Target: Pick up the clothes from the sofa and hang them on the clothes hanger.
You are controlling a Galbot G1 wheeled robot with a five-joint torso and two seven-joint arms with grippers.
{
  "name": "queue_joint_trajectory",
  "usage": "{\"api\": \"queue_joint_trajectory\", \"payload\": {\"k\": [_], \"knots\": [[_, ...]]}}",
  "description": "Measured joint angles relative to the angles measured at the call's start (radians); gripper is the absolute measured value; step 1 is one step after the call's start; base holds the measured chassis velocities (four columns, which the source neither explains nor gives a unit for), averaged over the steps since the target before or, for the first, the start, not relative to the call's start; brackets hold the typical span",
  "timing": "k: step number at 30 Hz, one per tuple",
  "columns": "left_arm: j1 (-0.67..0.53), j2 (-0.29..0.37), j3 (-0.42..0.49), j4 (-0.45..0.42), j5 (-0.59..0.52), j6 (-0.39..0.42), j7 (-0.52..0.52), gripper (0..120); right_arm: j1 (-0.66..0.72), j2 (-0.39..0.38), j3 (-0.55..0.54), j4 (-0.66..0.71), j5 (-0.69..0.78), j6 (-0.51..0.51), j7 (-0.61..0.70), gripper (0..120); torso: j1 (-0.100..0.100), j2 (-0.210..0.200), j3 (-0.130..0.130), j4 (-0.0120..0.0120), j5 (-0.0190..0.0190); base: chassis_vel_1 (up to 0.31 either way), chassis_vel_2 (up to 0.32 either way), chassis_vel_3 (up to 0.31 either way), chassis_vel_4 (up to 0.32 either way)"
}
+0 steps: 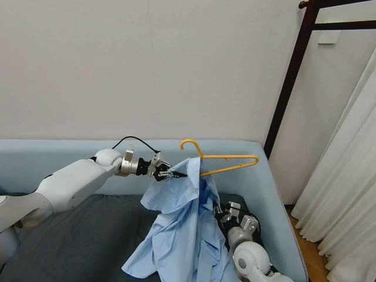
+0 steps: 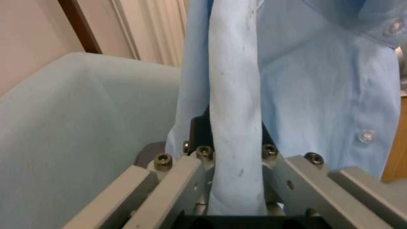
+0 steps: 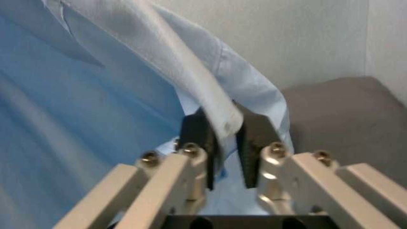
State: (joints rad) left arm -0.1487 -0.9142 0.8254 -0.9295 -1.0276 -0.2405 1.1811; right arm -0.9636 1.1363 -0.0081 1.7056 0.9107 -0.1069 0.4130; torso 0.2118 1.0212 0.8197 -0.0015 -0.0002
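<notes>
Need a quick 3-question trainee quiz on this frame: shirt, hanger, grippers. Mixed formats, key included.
1. True or false: the left gripper is shut on the blue shirt.
2. The hanger is: A yellow, B black, C white.
3. What does the right gripper pinch between its fingers?
Key: 1 true. 2 A. 3 a fold of the blue shirt.
</notes>
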Motion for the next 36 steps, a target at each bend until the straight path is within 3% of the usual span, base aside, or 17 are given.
{"api": "queue_joint_trajectory", "payload": {"k": [3,11,16,25,36], "knots": [[0.003,0.007,-0.001,0.000,0.004,-0.004,0.001,2,0.000,-0.026,0.001,0.012,-0.003,0.000,-0.012,0,0.000,0.000,0.000,0.0006,0.0001,0.000,0.000,0.000,0.000],[0.003,0.014,-0.005,0.007,0.014,-0.026,0.019,2,0.007,-0.096,0.012,0.034,0.015,0.001,-0.043,0,0.000,0.000,0.000,0.0002,0.0001,0.000,0.000,0.000,0.000],[0.015,0.012,-0.020,0.014,0.039,-0.097,-0.027,2,0.013,-0.173,0.028,0.063,0.044,-0.031,-0.112,0,0.000,0.000,0.000,0.0004,0.0000,0.000,0.000,0.000,0.000],[0.038,0.025,-0.043,0.036,0.098,-0.242,-0.049,2,0.087,-0.389,0.015,0.109,0.096,-0.061,-0.182,0,0.000,0.000,0.000,0.0002,0.0000,0.000,0.000,0.000,0.000],[0.028,0.040,-0.064,0.048,0.168,-0.309,-0.004,2,0.188,-0.468,-0.045,0.137,0.124,-0.067,-0.191,0,0.000,0.000,0.000,0.0003,0.0002,0.000,0.000,0.000,0.000]]}}
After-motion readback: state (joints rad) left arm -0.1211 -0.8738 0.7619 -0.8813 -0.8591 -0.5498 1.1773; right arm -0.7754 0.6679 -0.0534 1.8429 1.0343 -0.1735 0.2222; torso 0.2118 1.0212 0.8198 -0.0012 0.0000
